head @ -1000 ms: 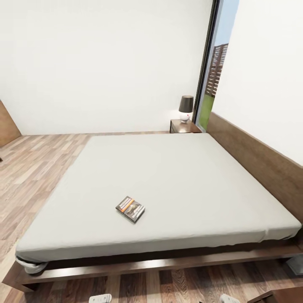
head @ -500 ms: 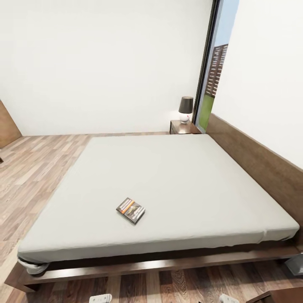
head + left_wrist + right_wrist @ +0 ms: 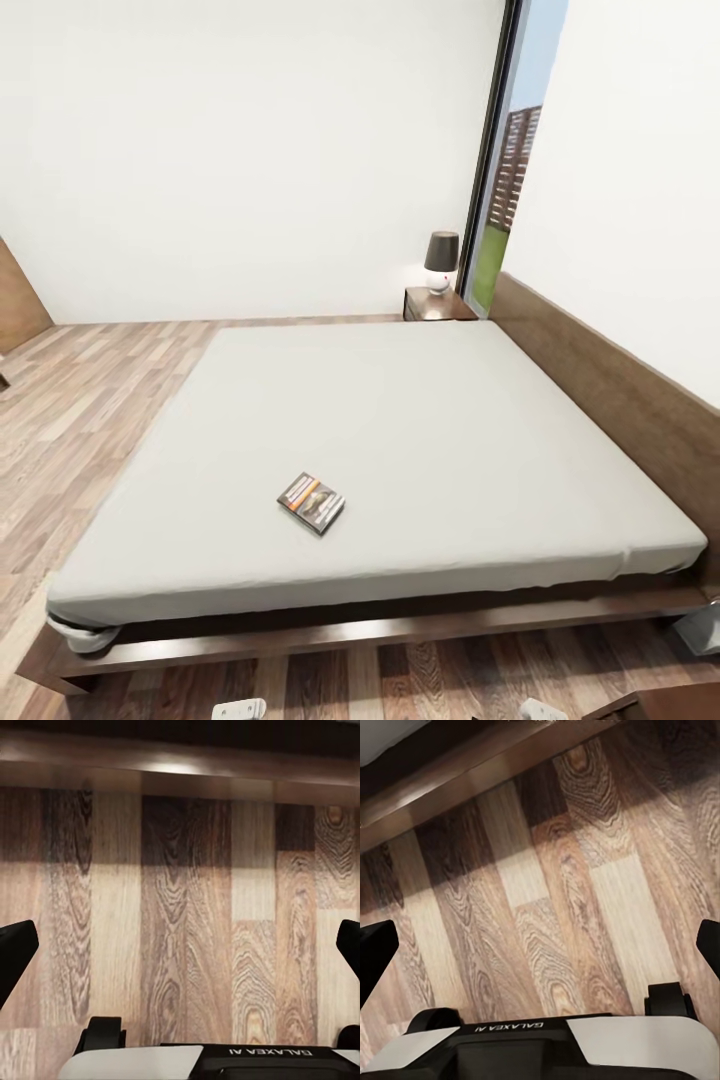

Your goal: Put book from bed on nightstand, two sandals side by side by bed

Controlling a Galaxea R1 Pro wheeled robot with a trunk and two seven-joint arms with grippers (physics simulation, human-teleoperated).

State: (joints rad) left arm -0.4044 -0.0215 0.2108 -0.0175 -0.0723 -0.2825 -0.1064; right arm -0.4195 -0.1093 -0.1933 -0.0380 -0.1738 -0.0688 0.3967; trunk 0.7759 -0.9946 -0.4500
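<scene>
Book (image 3: 311, 502) lies flat on the bed (image 3: 400, 420), near its front edge, left of middle, nothing else on the mattress. Nightstand (image 3: 436, 303) stands at the far corner beside the headboard (image 3: 610, 380), lamp (image 3: 441, 258) on top. Window (image 3: 510, 170) behind it. Left gripper (image 3: 180, 960) fingers spread wide apart over bare wood floor (image 3: 180, 907), holding nothing. Right gripper (image 3: 540, 952) likewise wide apart over floor, bed frame edge (image 3: 450, 780) just beyond.

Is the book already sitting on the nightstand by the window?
No, the book lies flat on the bed near its front edge, far from the nightstand, which carries a lamp.
</scene>
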